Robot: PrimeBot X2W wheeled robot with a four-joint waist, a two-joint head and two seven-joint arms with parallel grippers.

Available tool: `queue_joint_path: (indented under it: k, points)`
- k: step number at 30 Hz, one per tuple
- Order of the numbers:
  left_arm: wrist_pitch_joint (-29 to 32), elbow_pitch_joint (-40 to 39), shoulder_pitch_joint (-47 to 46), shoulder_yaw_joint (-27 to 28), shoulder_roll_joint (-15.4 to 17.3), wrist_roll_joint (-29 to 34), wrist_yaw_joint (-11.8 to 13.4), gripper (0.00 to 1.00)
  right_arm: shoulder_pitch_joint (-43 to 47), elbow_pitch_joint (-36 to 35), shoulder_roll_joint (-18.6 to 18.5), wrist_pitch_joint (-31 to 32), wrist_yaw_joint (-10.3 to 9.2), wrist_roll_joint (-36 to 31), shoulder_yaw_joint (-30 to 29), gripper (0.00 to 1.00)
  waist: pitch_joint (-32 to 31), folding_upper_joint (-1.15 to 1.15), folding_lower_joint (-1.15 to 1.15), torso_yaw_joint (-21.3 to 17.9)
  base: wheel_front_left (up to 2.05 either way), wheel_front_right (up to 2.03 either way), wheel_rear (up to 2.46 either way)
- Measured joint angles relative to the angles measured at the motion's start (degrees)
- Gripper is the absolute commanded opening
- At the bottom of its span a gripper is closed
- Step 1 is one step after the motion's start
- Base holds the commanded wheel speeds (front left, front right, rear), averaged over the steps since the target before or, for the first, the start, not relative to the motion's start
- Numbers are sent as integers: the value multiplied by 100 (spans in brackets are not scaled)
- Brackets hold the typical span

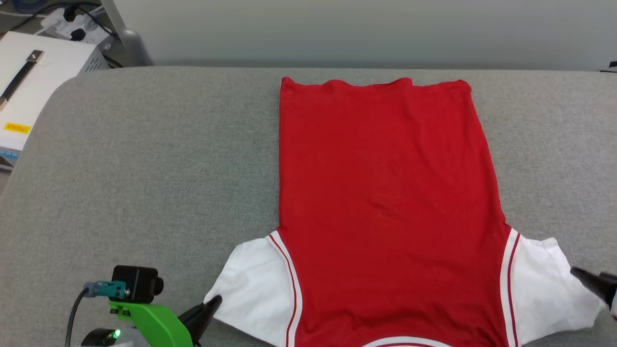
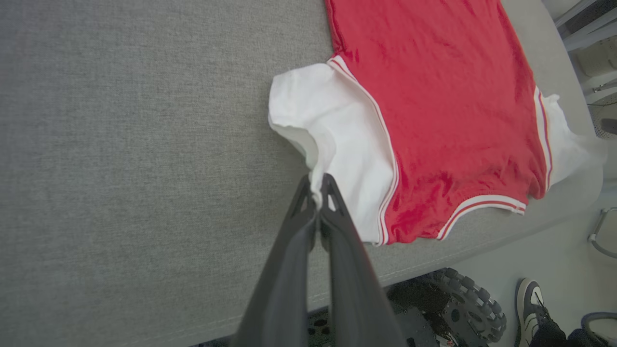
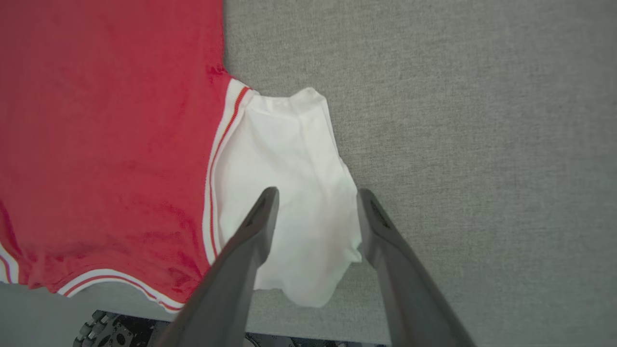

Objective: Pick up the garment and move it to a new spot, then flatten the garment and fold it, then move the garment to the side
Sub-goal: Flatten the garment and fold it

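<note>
Well, the red garment (image 1: 385, 193) lies flat on the grey table (image 1: 144, 168).
The left gripper (image 2: 318, 189) is pinched tight on the edge of the white sleeve (image 2: 337, 125) on that side. The right gripper (image 3: 318, 195) is spread wide, its two fingers over the other white sleeve (image 3: 284, 144), near the table's front edge.

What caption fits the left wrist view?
Left gripper shut on the white sleeve edge of the red garment, spread flat on the grey surface.
</note>
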Motion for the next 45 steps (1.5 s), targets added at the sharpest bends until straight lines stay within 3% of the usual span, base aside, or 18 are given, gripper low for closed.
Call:
queue_joint_path:
  k: [7, 13, 19, 20, 23, 26, 33, 42, 43, 44, 45]
  points:
    - [282, -776, -9, -257, 127, 147, 75, 0, -1032, -616, -133, 528, 0, 74, -96, 100, 534, 0, 0, 116, 0, 0, 0]
    - [293, -1157, -270, -413, 147, 487, 70, 0, -2359, -670, -169, 1191, 0, -60, -149, 100, 1101, 0, 0, 311, 0, 0, 0]
    - [149, -1305, -594, -615, -15, 678, -41, 0, -3733, -216, -347, 1689, 0, -419, -42, 100, 1720, 0, 1, 587, 0, 0, 0]
    - [36, -1335, -709, -633, -146, 703, -76, 0, -4428, 87, -356, 1825, 0, -631, 0, 100, 2052, 0, 1, 750, 0, 0, 0]
    - [-35, -1308, -849, -637, -178, 705, -144, 0, -4995, 453, -459, 1945, 0, -801, 60, 100, 2359, 0, 2, 910, 0, 0, 0]
    - [-100, -1281, -929, -681, -219, 706, -230, 0, -5322, 761, -664, 1962, 0, -1010, 188, 100, 2613, 0, 2, 1094, 0, 0, 0]
    - [-203, -1173, -1086, -756, -320, 712, -326, 0, -5962, 1425, -737, 1938, 0, -1300, 399, 100, 3070, 0, 2, 1508, 0, 0, 0]
    - [-257, -1101, -1178, -828, -421, 721, -333, 0, -6198, 1744, -1009, 1790, 0, -1392, 686, 100, 3355, 0, 1, 1836, 0, 0, 0]
    - [-257, -1093, -1181, -834, -426, 721, -332, 0, -6196, 1759, -1027, 1792, 0, -1389, 701, 70, 3359, 0, 2, 1849, 0, 0, 0]
    - [-257, -1087, -1181, -837, -428, 727, -332, 0, -6184, 1764, -1046, 1794, 0, -1380, 723, 25, 3353, 0, 1, 1851, 0, 0, 0]
    - [-257, -1083, -1182, -840, -428, 748, -331, 0, -6180, 1772, -1060, 1794, 0, -1376, 736, 0, 3344, 0, 1, 1850, 0, 0, 0]
